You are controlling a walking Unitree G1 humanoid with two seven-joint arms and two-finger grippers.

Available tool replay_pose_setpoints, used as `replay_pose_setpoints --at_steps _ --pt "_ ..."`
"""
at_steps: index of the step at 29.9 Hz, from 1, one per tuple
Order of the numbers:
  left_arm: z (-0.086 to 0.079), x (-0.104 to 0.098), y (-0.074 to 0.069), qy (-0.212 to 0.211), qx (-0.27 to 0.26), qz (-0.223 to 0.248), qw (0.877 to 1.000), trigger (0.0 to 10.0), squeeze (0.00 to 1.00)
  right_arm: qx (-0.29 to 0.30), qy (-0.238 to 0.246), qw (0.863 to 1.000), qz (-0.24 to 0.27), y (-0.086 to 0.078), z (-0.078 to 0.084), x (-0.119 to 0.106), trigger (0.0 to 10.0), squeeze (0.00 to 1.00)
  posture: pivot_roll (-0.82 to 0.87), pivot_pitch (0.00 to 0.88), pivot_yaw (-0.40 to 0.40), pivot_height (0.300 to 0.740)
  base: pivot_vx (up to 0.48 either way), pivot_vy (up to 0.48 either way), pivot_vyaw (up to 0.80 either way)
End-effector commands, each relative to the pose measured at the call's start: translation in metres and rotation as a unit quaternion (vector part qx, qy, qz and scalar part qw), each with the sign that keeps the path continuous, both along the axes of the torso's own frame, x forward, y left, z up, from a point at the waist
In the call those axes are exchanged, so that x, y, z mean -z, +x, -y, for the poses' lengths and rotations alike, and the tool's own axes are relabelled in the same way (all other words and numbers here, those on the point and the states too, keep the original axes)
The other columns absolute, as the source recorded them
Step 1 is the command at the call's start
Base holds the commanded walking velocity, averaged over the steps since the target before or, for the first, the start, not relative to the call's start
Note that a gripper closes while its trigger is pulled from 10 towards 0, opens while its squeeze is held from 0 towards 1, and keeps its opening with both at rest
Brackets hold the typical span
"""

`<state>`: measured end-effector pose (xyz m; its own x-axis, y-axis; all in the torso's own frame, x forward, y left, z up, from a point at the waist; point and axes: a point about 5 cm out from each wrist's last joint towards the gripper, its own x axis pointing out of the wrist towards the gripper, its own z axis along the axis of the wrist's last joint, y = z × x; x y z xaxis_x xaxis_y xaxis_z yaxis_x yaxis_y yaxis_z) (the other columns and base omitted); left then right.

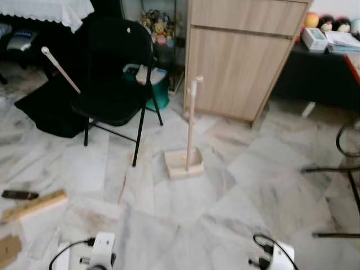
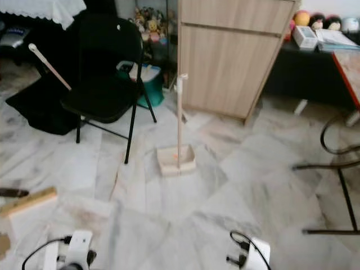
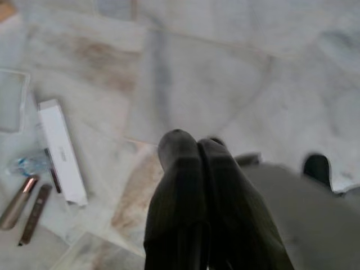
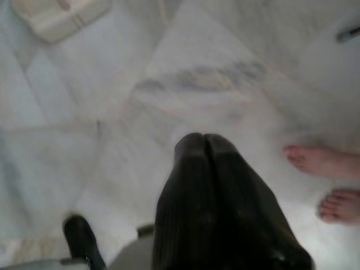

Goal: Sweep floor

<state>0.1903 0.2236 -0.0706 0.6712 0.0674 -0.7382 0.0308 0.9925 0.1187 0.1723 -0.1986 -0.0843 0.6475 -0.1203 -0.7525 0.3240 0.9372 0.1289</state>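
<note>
Dustpan [image 1: 183, 163] upright on marble floor [image 1: 253, 185]

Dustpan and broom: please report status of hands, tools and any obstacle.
Left hand and right hand shut, empty, over floor. Dustpan upright mid-floor, untouched. Broom leaning on black chair. Person's bare feet near right hand.

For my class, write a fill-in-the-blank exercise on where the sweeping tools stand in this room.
1. The dustpan stands upright on the marble ____.
2. The broom handle leans on the black folding ____.
3. Behind the dustpan stands a ____ cabinet.
4. The left gripper has its fingers ____.

Missing words: floor; chair; wooden; shut
</note>
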Motion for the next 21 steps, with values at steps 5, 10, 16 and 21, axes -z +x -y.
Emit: replay_pose_setpoints --at_steps 5,10,16,21 --pt "0.0 0.005 -0.0089 -0.005 -0.007 -0.018 1.0 10.0 0.0 0.002 0.006 1.0 -0.02 -0.0118 -0.0017 0.0058 10.0 0.0 -0.01 0.126 -0.021 0.74 0.0 0.0 -0.72" --pt "0.0 0.005 -0.0091 -0.007 -0.007 -0.017 1.0 10.0 0.0 0.003 0.007 1.0 -0.022 -0.0126 -0.0021 0.0062 10.0 0.0 -0.01 0.127 -0.018 0.74 0.0 0.0 -0.72" --pt "0.0 0.0046 -0.0087 -0.009 -0.007 -0.012 1.0 10.0 0.0 0.003 0.009 1.0 -0.023 -0.0133 -0.0025 0.0066 10.0 0.0 -0.01 0.127 -0.018 0.74 0.0 0.0 -0.71" --pt "-0.0003 0.0045 -0.009 -0.008 -0.007 -0.012 1.0 10.0 0.0 0.004 0.009 1.0 -0.024 -0.0137 -0.0029 0.0069 10.0 0.0 -0.01 0.129 -0.016 0.74 0.0 0.0 -0.71"
